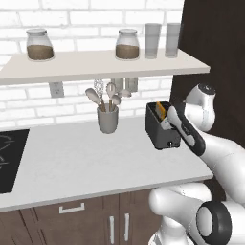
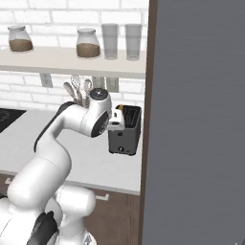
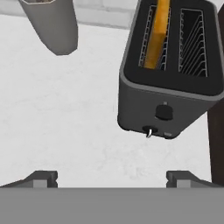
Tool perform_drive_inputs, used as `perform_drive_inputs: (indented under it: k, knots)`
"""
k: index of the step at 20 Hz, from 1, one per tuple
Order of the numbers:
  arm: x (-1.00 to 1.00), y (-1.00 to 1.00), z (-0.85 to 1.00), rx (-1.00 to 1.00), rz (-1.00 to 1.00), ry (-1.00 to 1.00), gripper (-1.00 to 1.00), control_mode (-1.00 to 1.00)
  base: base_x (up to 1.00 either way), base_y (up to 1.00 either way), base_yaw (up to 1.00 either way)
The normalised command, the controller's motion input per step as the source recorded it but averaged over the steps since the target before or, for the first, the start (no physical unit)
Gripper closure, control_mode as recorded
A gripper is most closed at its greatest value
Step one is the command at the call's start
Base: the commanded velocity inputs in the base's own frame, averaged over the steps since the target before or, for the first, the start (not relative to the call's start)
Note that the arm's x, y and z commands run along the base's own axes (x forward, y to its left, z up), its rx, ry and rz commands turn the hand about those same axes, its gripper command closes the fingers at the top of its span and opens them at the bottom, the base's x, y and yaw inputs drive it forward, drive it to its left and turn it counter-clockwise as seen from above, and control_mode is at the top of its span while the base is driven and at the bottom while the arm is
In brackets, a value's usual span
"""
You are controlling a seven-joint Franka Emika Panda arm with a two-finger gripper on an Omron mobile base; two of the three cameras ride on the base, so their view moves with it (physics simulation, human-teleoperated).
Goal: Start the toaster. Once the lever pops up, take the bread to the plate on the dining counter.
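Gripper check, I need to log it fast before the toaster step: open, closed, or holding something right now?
Gripper: open, fingers wide apart, holding nothing, short of the toaster with the bread in its slot.

The grey countertop (image 1: 86, 162) carries a utensil cup (image 1: 107, 119) at twelve o'clock, the toaster (image 1: 160, 128) at three, a cooktop (image 1: 9, 158) at nine.

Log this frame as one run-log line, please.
phase: approaching toaster | bread: upright in left slot | gripper: open, empty, short of the toaster front | utensil cup: left of toaster
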Motion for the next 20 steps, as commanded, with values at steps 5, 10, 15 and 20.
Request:
perform_drive_inputs:
  k: [5, 10, 15, 20]
  knots:
    - [0.2, -0.22, -0.27, 0.0, 0.0, 0.04, -1.0, -1.0, 0.0, 0.0, 0.0]
    - [0.28, 0.0, -0.37, 0.0, 0.0, 0.01, -1.0, -1.0, 0.0, 0.0, 0.0]
    - [0.48, 0.0, -0.35, 0.0, 0.0, 0.06, -1.0, -1.0, 0.0, 0.0, 0.0]
    - [0.46, 0.0, -0.21, 0.0, 0.0, 0.04, -1.0, -1.0, 0.0, 0.0, 0.0]
